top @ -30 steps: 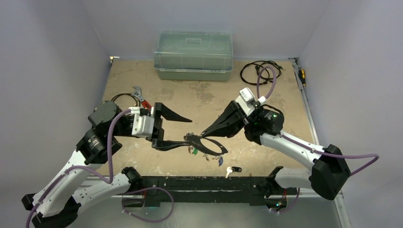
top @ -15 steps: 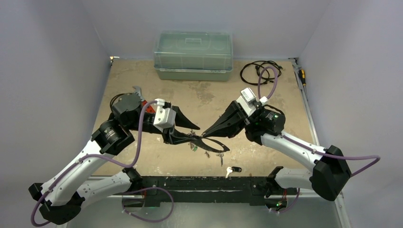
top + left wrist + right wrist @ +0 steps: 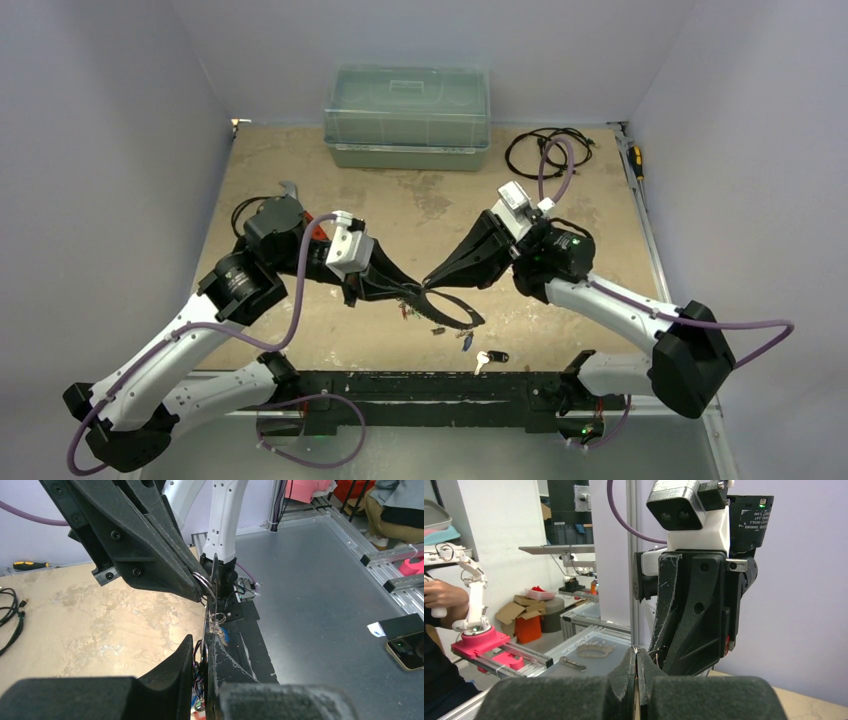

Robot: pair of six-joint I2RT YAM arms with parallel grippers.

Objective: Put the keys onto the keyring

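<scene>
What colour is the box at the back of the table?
The box is pale green, clearest in the top view.

The keyring is pinched over the table at one end by the closed left gripper and right gripper, small keys are clustered just beneath it, and a black-tagged key is laid apart near the front edge.
</scene>
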